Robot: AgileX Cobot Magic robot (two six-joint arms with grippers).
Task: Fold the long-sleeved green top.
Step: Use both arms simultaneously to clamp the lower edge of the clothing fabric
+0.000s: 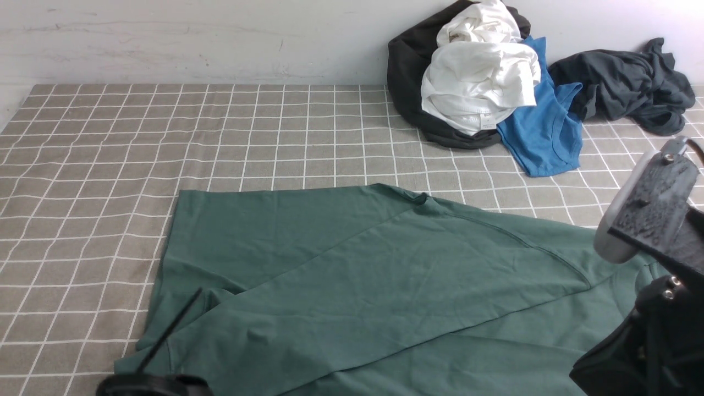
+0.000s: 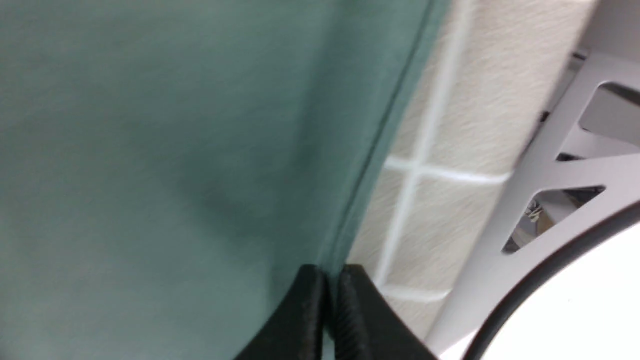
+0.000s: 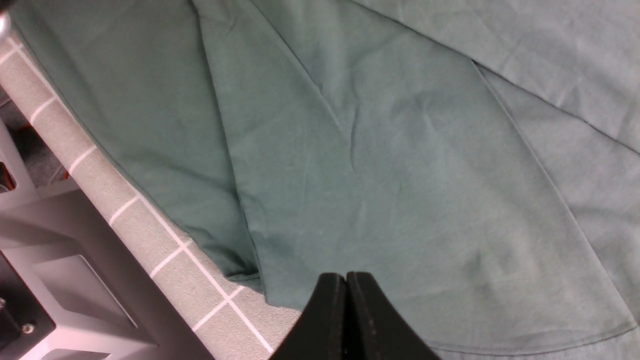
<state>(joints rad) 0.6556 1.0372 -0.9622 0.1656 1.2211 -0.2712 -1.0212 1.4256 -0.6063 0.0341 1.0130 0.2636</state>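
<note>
**Fig. Front and two wrist views, single moment.**

(a) Front view. Green long-sleeved top (image 1: 352, 275) lies flat on the bench (image 1: 110, 165), which has a grey-brown cloth w/ white grid. The garment fills the near centre-to-right part and runs off the near edge of the picture. Neck opening (image 1: 421, 198) is at its right end. One sleeve (image 1: 385, 297) is laid diagonally over the body, from the right shoulder down toward the near left. Far right, against the wall (image 1: 220, 38) and well apart from the top, is a heap of other clothes: black garment (image 1: 407, 71), white garment (image 1: 478, 82) on it, blue garment (image 1: 544, 137) beside, dark grey garment (image 1: 621, 82) further right. Right arm (image 1: 654, 341) stands over the top's near right part.

(b) Left wrist view (blurred). Left pincer (image 2: 332, 272) has its fingers pressed together, tips at the top's (image 2: 150, 150) hem where it meets the bench (image 2: 450, 225). Whether cloth is caught between them cannot be told.

(c) Right wrist view. Right pincer (image 3: 346, 276) has its fingers together, nothing seen between them, over the top (image 3: 375, 150) near its edge and the bench (image 3: 165, 240) edge.
</note>
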